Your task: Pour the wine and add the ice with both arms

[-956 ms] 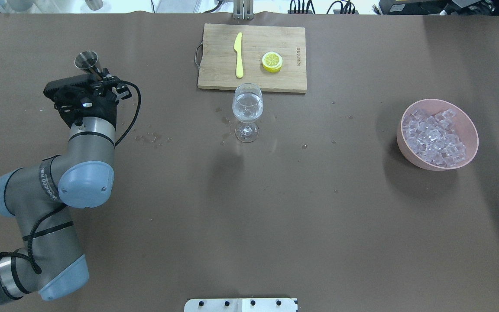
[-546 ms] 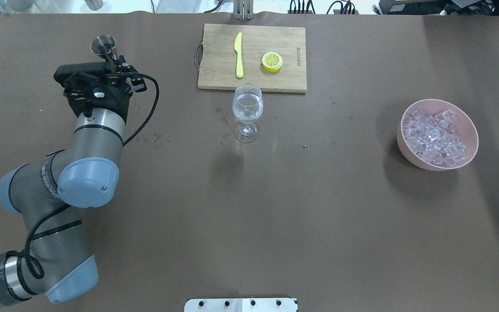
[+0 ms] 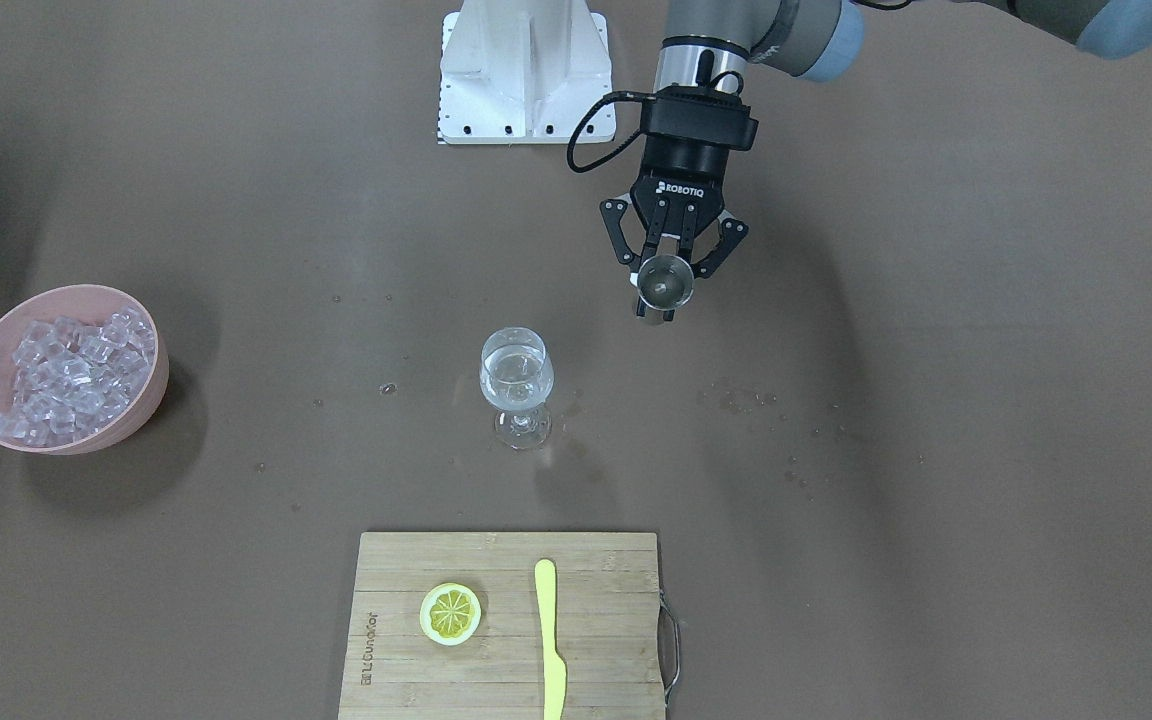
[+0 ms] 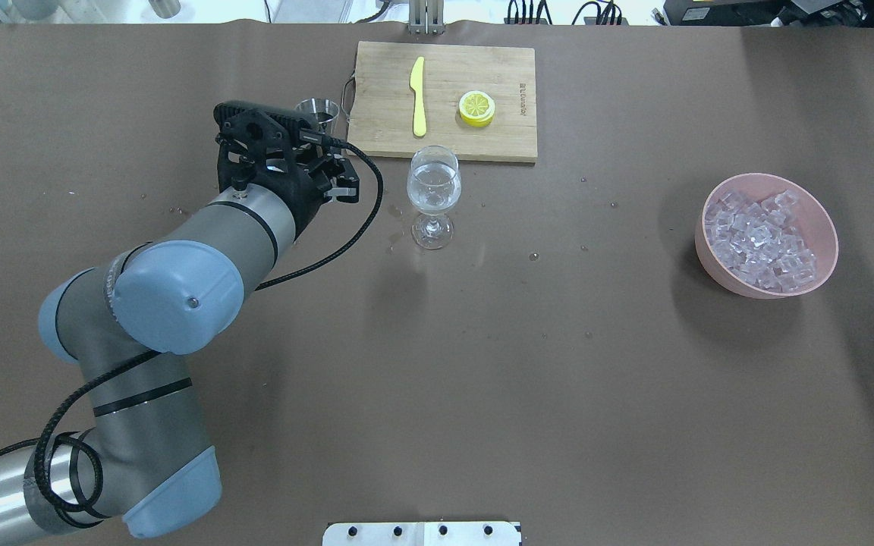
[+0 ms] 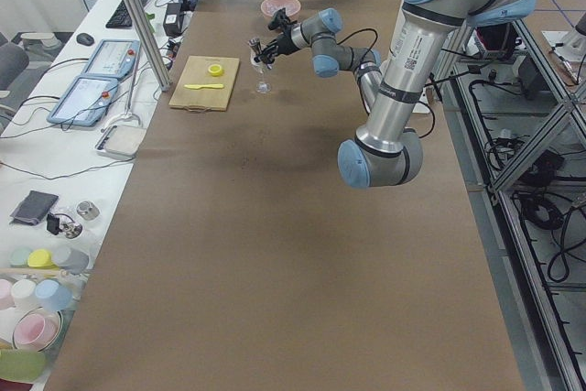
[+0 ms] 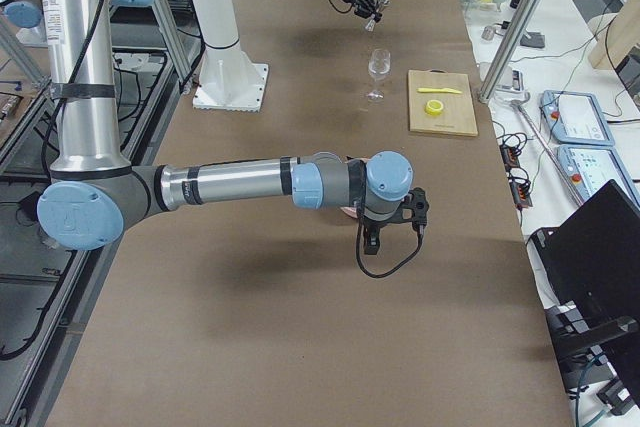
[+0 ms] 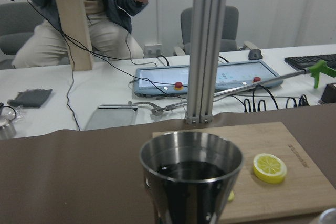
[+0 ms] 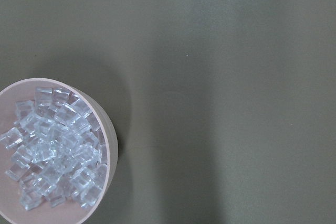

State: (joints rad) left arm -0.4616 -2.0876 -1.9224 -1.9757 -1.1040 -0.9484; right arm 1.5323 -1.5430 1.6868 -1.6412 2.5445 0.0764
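Note:
My left gripper (image 3: 664,288) is shut on a small steel cup (image 3: 664,282), held upright above the table, a little to the robot's left of the wine glass (image 3: 516,385). In the overhead view the black gripper shows and the cup's rim peeks out past it, beside the glass (image 4: 433,189). The glass holds clear wine. The left wrist view shows the cup (image 7: 191,174) with dark-looking liquid inside. Ice (image 4: 759,239) fills a pink bowl (image 4: 830,227) at the table's right. My right gripper (image 6: 392,225) hangs over that bowl; I cannot tell whether it is open. Its wrist view looks down on the ice (image 8: 52,145).
A wooden cutting board (image 4: 384,121) behind the glass carries a yellow knife (image 4: 417,95) and a lemon slice (image 4: 476,108). Water drops dot the brown table near the glass. A white base post (image 3: 524,70) stands at the robot's side. A person (image 7: 79,19) sits beyond the table.
My left arm has swung to the right with the steel cup, from the table's left side to beside the cutting board's corner, close to the wine glass. Glass and bowl have not moved.

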